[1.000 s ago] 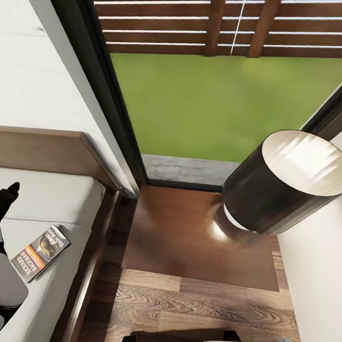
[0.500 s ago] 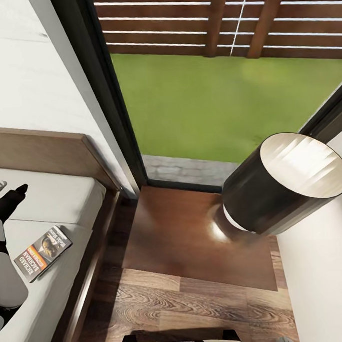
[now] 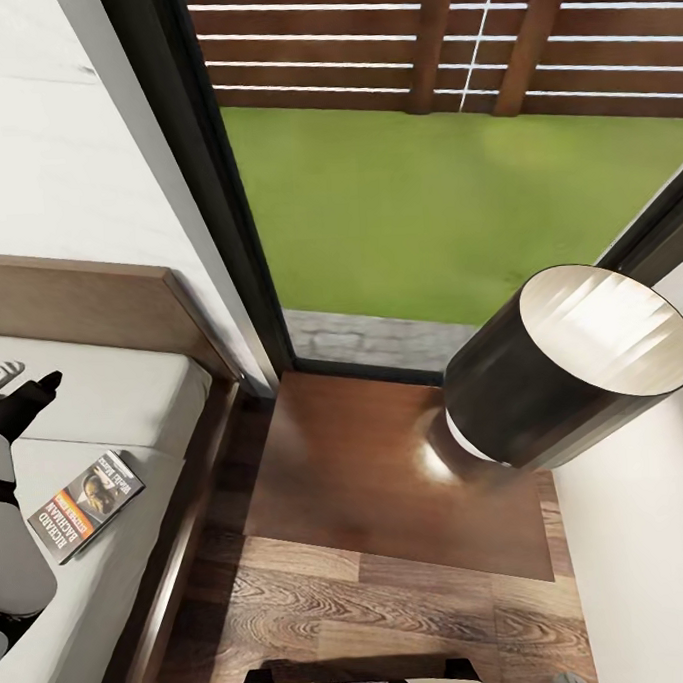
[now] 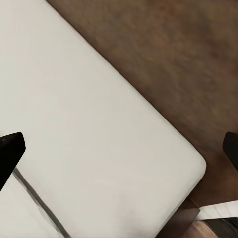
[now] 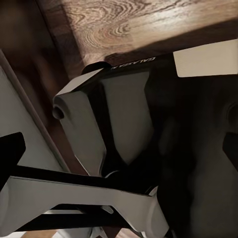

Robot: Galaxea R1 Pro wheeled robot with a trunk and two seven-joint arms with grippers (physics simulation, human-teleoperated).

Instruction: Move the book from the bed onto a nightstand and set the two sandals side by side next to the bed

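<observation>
A: where's the book at?

B: flat on the bed, pale grey mattress, around 8 o'clock in the head view. nightstand sits just beside the bed frame toward 5 o'clock, with a dark lamp on it.

A: and the end effectors?

B: left end effector is wide open over the mattress, empty. right end effector is spread too, nothing held, aimed at the robot's base.

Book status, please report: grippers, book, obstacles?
Left gripper open over bed. Right gripper open, empty. Book on bed. Lamp on nightstand.
</observation>
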